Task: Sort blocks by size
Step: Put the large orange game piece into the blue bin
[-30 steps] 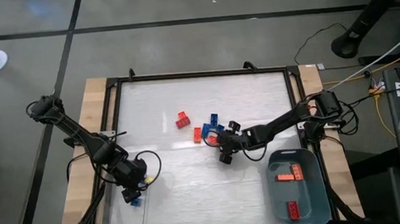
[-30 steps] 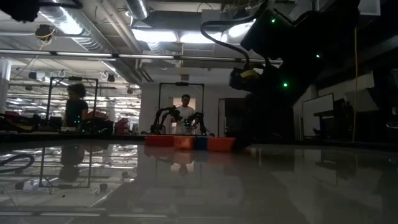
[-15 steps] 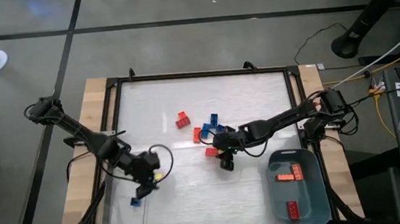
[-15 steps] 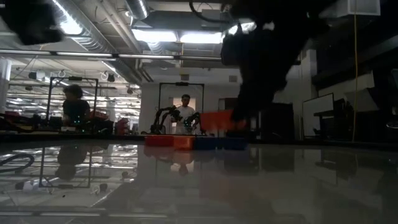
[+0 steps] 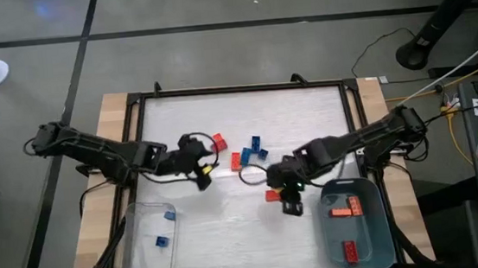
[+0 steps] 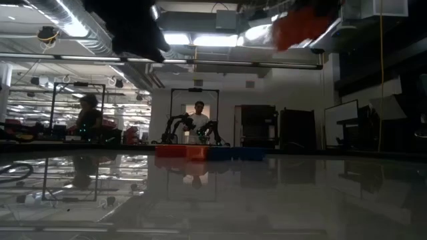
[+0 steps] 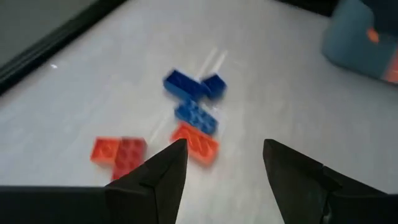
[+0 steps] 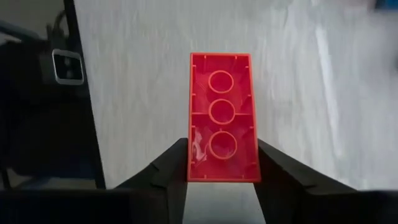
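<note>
Right end effector (image 8: pixel 222 163) is clamped on a long red brick (image 8: pixel 223 117), hollow underside facing the wrist camera, three round tubes showing. From above, that end effector (image 5: pixel 290 201) sits over the desk (image 5: pixel 306 111) just beside the grey bin (image 5: pixel 357 228), and the brick is mostly hidden under the arm, only a red sliver showing. The bin holds three reddish long bricks (image 5: pixel 347 206). In the low view a red blur (image 6: pixel 300 27) hangs high at the top, cut off and hard to read.

Left end effector (image 7: pixel 224 163) has its fingers (image 7: pixel 163 171) spread apart, nothing between them, pointing at the loose cluster (image 7: pixel 186 121): blue pieces, an orange one, and a red-orange pair off to the side. In the high view it (image 5: pixel 204 170) hovers close to the red pair (image 5: pixel 218 142), though contact cannot be told. The rest of the cluster (image 5: pixel 248 153) lies mid-desk between the two arms.

The clear tray (image 5: pixel 136 247) at the near left corner holds two small blue bricks (image 5: pixel 169 216), apart from each other. Low down, the cluster reads as a thin red and blue strip (image 6: pixel 209 153); single bricks cannot be made out.
</note>
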